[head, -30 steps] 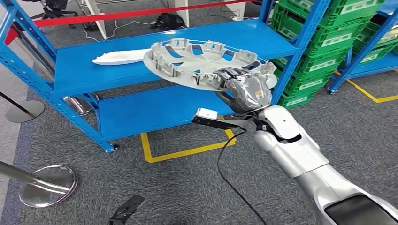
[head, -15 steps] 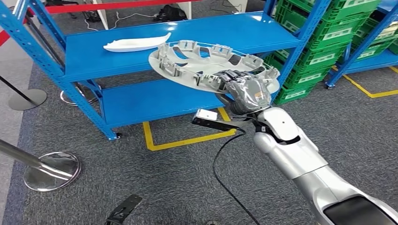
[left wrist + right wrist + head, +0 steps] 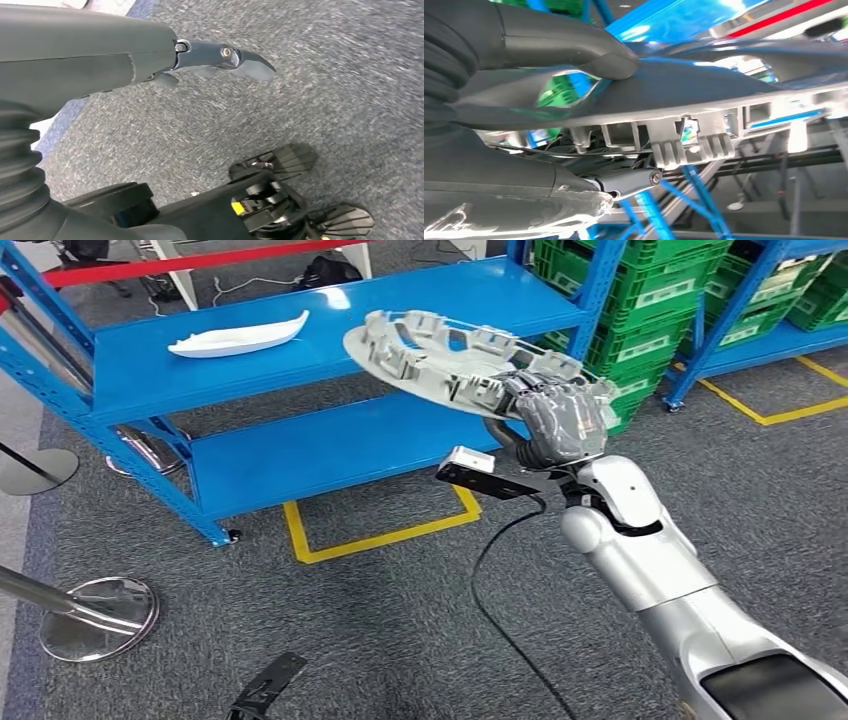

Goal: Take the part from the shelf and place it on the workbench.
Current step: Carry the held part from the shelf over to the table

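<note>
We have the part (image 3: 450, 360), a pale grey ring with clips standing up round its rim, held tilted in the air in front of the shelf (image 3: 300, 350), level with the upper board and just off its front edge, touching no board. Our right hand (image 3: 555, 420) grips the ring's near rim; in the right wrist view the thumb (image 3: 569, 47) lies across one face of the part (image 3: 704, 95) and the darker fingers (image 3: 624, 182) curl under the other, so the grip looks closed and firm. We judge the picking-up to be done and the carrying step in hand: the part is clear of the shelf, but no workbench shows, so the next move calls for turning away from the shelf to find the bench while keeping the wide ring level and clear of the blue uprights. Our left hand (image 3: 225, 57) hangs over the carpet, holding nothing; we cannot tell how far its fingers are spread. On the upper board, left of the part, lies a white piece (image 3: 238, 338). Right of the shelf stand green crates (image 3: 680, 300) with pale labels, too small to read; we can read no brand or writing elsewhere
</note>
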Motion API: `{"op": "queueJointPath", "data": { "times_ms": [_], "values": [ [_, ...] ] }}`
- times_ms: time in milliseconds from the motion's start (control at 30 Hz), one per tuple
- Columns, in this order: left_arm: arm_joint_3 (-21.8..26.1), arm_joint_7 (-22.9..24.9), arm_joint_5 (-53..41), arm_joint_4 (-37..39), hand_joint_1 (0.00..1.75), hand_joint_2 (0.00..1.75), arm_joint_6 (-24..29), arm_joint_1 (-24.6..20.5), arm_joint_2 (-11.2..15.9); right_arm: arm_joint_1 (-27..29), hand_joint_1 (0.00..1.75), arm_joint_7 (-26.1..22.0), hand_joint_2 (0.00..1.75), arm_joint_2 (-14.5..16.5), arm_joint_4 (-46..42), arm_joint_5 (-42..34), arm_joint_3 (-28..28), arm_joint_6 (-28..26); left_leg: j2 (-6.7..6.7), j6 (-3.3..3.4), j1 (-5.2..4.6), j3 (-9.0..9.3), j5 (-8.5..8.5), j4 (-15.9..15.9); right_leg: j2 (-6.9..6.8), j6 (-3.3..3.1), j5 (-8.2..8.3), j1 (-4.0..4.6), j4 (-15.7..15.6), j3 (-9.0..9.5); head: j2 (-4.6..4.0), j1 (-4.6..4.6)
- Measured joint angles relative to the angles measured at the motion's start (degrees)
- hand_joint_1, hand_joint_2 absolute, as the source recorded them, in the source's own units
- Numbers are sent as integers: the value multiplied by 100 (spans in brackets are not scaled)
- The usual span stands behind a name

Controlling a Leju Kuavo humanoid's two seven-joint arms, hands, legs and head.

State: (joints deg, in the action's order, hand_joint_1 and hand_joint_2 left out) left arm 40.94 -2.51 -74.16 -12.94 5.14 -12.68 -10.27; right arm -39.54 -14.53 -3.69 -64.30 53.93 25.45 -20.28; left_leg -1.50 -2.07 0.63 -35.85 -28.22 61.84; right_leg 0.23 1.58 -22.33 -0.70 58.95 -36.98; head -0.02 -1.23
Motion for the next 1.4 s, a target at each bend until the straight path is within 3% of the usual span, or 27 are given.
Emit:
{"op": "queueJointPath", "data": {
  "times_ms": [67,100,133,200,267,333,400,467,533,600,633,667,733,800,833,900,967,1033,1100,1133,1167,1233,1300,1367,1400],
  "values": [
    [0,-2,0,0,0,175,0,5,-1,-7,175,5,175,-1,3,1,-26,1,76,8,-5,-330,-404,779,99,-59,43,15,-2,-53,0,13],
    [0,-2,0,0,0,175,0,7,-2,-9,175,5,175,-1,4,2,-37,2,91,21,-9,-455,-494,1071,155,-77,64,25,-1,-81,0,15],
    [0,-2,0,0,0,175,0,7,-1,-11,175,5,175,-2,5,3,-45,3,100,44,-15,-502,-473,1190,218,-85,86,35,-1,-109,0,15],
    [0,-2,0,0,0,175,1,-4,3,-23,175,2,175,-2,6,4,-53,8,160,122,-32,-293,-149,805,354,-76,132,51,0,-150,0,18],
    [0,-2,0,0,0,175,2,-20,16,-47,175,4,175,-2,6,4,-65,14,402,221,-38,84,157,87,474,-41,180,54,1,-200,0,13],
    [0,-2,0,0,0,175,2,-27,21,-71,175,4,175,-3,4,7,-83,18,578,241,-35,273,214,-299,578,21,242,40,-1,-259,0,22],
    [0,-2,0,0,0,175,3,-29,14,-78,175,3,175,-17,2,8,-101,19,500,215,-26,285,221,-377,680,100,310,24,-26,-303,1,37],
    [0,-5,-1,-1,0,175,4,-35,11,-76,175,7,175,-39,1,9,-109,18,371,235,-5,281,269,-418,522,162,212,43,106,-402,1,11],
    [1,-10,-2,-2,0,175,6,-30,15,-71,175,10,175,-48,0,13,-109,17,234,267,2,269,305,-435,194,218,-146,54,709,-660,0,-30],
    [2,-11,-1,-2,0,175,7,-9,19,-60,175,9,175,-48,0,19,-107,17,82,277,-1,254,321,-434,40,278,-483,23,1467,-939,0,-44],
    [2,-11,-1,-2,0,175,7,-2,20,-54,175,9,175,-48,1,20,-106,17,7,276,1,250,327,-433,14,300,-528,7,1632,-967,0,-44],
    [2,-11,0,-2,0,175,7,-1,19,-51,175,8,175,-48,1,21,-105,17,-64,270,5,248,332,-432,-11,315,-473,-7,1558,-875,0,-46],
    [2,-11,0,-2,0,175,7,-6,19,-55,175,10,175,-49,0,21,-107,17,-184,239,8,254,334,-427,-168,330,-202,-15,835,-403,0,-50],
    [2,-11,0,-2,0,175,7,-12,23,-71,175,9,175,-48,-2,22,-105,16,-277,178,-30,244,329,-408,-366,271,-43,15,179,-22,0,-59],
    [2,-11,0,-2,0,175,7,-13,26,-75,175,10,175,-48,-2,24,-106,16,-321,144,-53,237,333,-403,-410,222,-29,32,50,36,0,-56],
    [2,-11,0,-2,0,175,7,-17,27,-75,175,10,175,-53,-3,26,-109,14,-427,87,-64,230,348,-410,-283,109,-1,49,35,-6,0,-45],
    [2,-11,4,-2,0,175,7,-25,24,-76,175,19,175,-61,-3,31,-115,11,-342,28,-42,191,244,-321,-161,18,49,36,10,-37,0,-39],
    [2,-11,18,-2,0,175,7,-23,21,-83,175,30,175,-64,-3,37,-118,7,-67,-4,-26,-24,-86,166,-44,-59,100,16,-13,-68,0,-13],
    [4,-11,32,-2,0,175,7,-1,21,-87,175,37,175,-68,-3,49,-129,6,88,-4,-27,-374,-429,914,98,-90,143,16,-15,-125,0,12],
    [5,-11,36,-2,0,175,7,11,21,-88,175,38,175,-72,-3,57,-141,7,109,0,-27,-490,-484,1146,177,-90,164,17,-15,-154,0,18],
    [6,-13,39,-2,0,175,7,18,21,-89,175,40,175,-79,-3,66,-158,7,116,8,-26,-508,-426,1177,258,-81,187,16,-14,-179,0,22],
    [7,-23,43,-2,0,175,7,21,24,-99,175,47,175,-103,-3,81,-199,10,197,36,-18,-244,-62,654,414,-43,231,5,-12,-216,0,27],
    [8,-40,48,-2,0,175,7,17,32,-137,175,58,175,-133,-3,100,-240,14,429,68,6,99,199,-31,549,20,280,3,3,-271,0,28],
    [9,-54,56,-2,0,175,7,20,38,-183,175,66,175,-168,-3,126,-272,18,542,91,9,209,223,-299,663,97,345,-12,-9,-335,0,31],
    [9,-60,63,-2,0,175,7,20,36,-197,175,69,175,-198,-3,140,-289,18,494,110,5,205,234,-322,721,139,381,-28,-34,-355,0,33]
  ]
}}
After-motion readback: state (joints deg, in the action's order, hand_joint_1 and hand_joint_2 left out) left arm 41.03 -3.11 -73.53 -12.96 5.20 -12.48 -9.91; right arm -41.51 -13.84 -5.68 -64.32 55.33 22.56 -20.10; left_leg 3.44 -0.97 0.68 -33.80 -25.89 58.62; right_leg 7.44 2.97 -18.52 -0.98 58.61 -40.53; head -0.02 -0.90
